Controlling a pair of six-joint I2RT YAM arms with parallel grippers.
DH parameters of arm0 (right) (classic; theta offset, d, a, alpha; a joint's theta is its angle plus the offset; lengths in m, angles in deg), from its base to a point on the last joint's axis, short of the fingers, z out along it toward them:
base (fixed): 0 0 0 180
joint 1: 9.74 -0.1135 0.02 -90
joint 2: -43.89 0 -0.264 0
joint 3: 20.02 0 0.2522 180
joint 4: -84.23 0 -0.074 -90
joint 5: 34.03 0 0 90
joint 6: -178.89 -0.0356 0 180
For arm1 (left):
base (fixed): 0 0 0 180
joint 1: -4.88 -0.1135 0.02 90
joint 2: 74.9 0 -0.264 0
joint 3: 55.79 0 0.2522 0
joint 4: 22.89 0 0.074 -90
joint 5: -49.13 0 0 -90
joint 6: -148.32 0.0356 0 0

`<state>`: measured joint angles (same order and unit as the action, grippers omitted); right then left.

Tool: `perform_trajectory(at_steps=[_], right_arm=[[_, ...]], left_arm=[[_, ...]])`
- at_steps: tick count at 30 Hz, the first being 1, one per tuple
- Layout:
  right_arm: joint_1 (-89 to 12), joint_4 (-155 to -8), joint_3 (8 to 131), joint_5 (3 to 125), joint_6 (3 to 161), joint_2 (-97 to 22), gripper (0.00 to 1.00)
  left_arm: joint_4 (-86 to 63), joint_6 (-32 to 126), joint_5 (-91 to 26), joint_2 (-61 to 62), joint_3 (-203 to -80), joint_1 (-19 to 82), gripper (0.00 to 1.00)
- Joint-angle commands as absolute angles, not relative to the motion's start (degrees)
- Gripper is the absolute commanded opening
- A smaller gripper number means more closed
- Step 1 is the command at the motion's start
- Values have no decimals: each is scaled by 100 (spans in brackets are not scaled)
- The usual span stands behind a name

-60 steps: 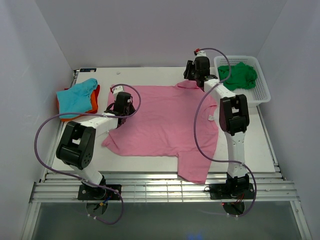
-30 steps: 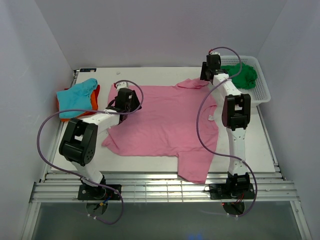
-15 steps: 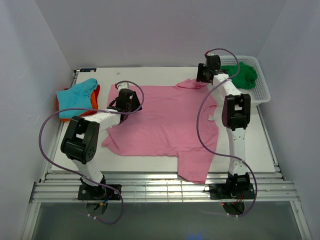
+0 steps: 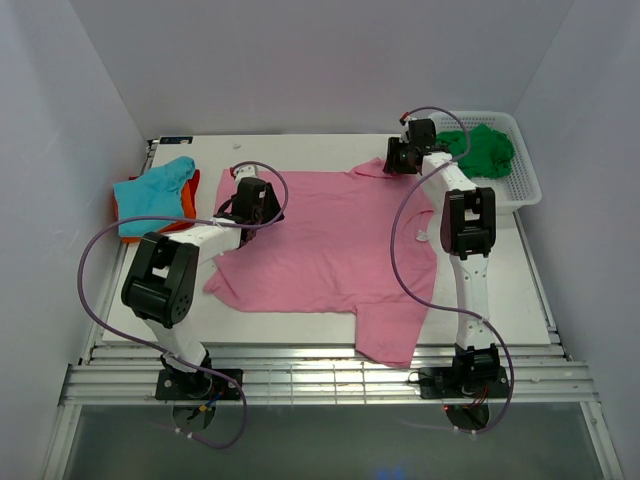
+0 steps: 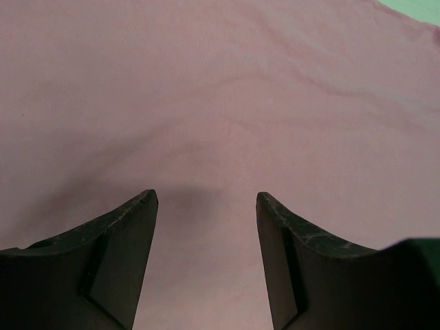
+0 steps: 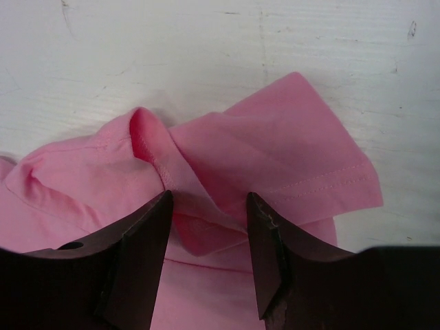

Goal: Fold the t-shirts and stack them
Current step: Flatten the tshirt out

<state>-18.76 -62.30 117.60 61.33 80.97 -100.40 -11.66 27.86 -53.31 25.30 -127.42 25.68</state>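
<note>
Both claws stand open over the pink t-shirt (image 4: pixel 330 240). The left claw (image 5: pixel 206 199) faces flat cloth, the right claw (image 6: pixel 206 196) its crumpled sleeve (image 6: pixel 289 158).

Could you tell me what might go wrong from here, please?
1. The right gripper hangs open over the bunched sleeve; closing there may pinch several layers and lock in the crease.
2. The left gripper sits open over flat pink t-shirt cloth with no edge to catch, so it may slip.

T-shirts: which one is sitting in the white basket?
The green t-shirt, bunched up at far right. The pink t-shirt lies spread mid-table; the teal t-shirt lies on the orange t-shirt at far left.
</note>
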Motion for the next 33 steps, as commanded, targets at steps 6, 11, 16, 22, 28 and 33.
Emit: perform_trajectory(at_steps=[6, 11, 16, 22, 28, 33], right_arm=[[-1888, -6197, 11610, 6607, 8344, -9938, 54], [-1897, -6320, 11179, 6607, 8423, -9665, 53], [-1906, -6364, 10924, 6757, 8467, -9472, 52], [-1958, -6504, 10652, 6783, 8520, -9252, 50], [-1967, -6417, 10879, 6792, 8538, -9409, 12], [-1994, -6601, 10967, 6687, 8503, -9480, 8]], left_arm=[[-1089, 2782, -5344, 2327, -12791, 2563, 70], [-1107, 2712, -5282, 2301, -12756, 2563, 70], [-1133, 2668, -5264, 2230, -12651, 2563, 70], [-1142, 2668, -5282, 2142, -12598, 2563, 70], [-1142, 2659, -5212, 2133, -12572, 2563, 70], [-1221, 2606, -5089, 2116, -12440, 2571, 69]])
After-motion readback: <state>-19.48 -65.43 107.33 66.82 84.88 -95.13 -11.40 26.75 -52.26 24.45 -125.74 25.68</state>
